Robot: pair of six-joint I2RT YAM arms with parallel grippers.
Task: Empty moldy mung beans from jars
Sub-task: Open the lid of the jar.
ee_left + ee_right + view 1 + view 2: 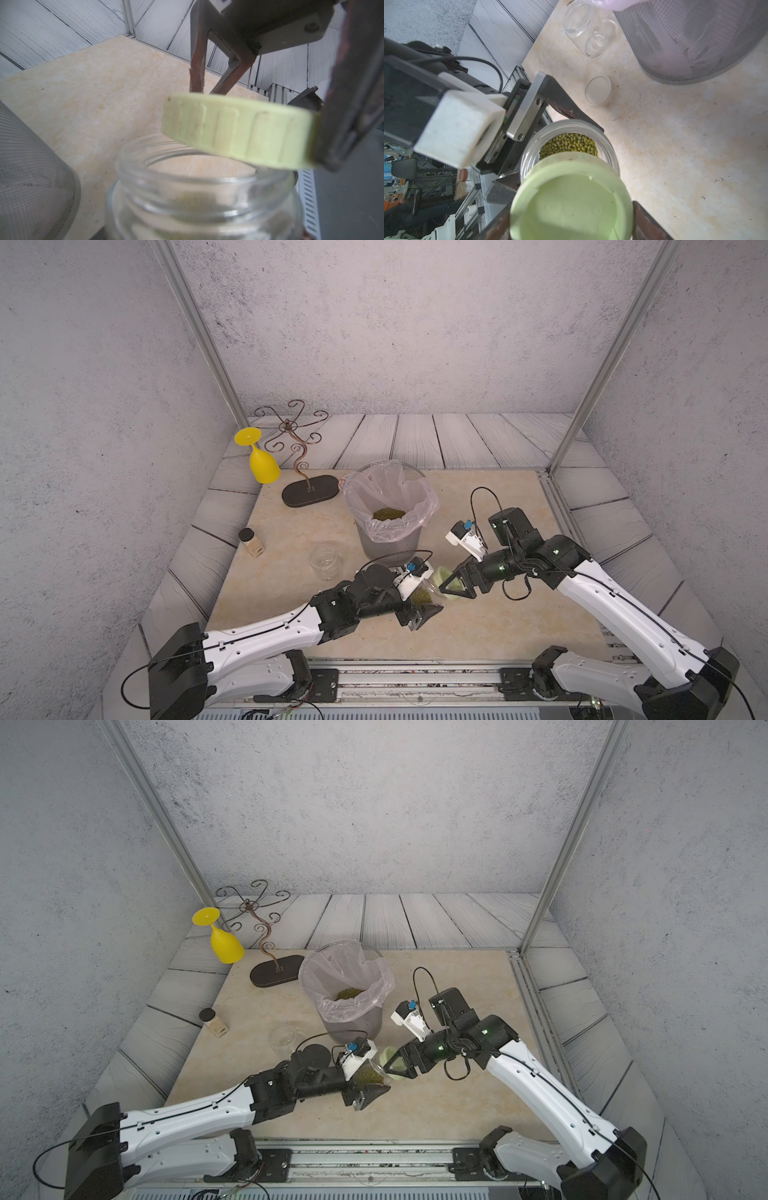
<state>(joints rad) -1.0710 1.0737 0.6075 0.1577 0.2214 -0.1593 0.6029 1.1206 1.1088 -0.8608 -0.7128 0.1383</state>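
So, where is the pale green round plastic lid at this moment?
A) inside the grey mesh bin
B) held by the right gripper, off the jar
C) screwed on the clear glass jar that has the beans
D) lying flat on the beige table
B: the right gripper clamps the pale green round lid by its edge, tilted above the open mouth of the clear glass jar, where the mung beans lie uncovered.

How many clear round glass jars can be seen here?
2. The empty jar stands open on the table beside the mesh bin; the jar of mung beans is held in the left gripper. None seems hidden.
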